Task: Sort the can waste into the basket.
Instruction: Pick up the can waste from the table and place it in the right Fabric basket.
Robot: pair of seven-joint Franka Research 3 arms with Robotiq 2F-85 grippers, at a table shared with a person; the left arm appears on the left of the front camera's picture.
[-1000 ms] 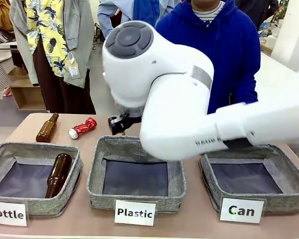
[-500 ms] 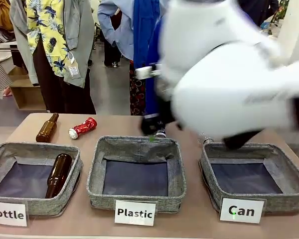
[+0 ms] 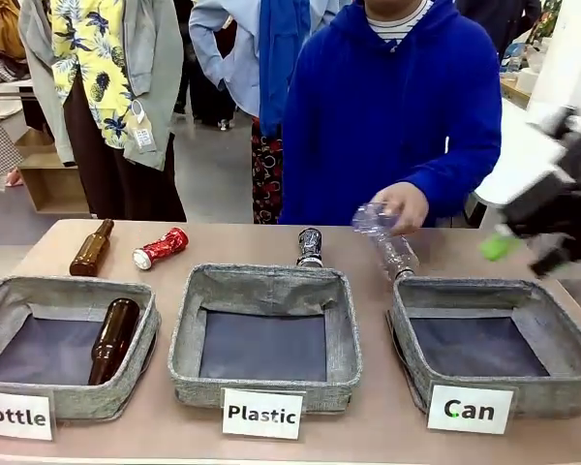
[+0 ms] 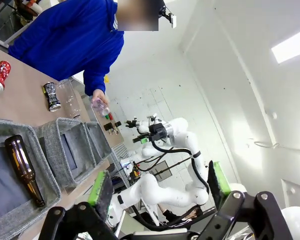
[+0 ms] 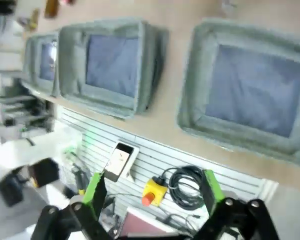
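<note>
Crushed red can point(image 3: 161, 248), seemingly black can point(image 3: 310, 246)

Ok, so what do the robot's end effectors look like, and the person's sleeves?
Black two-finger linkages with bright green pads: left end effector and right end effector alike. The person's sleeve is bright blue, part of a hoodie over a striped top.

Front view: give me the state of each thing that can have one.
Red can, crushed, lying on the table.
Black can, on the table, not binned.
Can basket, empty.
Plastic basket, empty.
Bottle basket, one brown bottle inside.
Other brown bottle, lying on the table.
Clear bottle, held by the person's hand.
Left gripper, open, empty.
Right gripper, open, empty.
</note>
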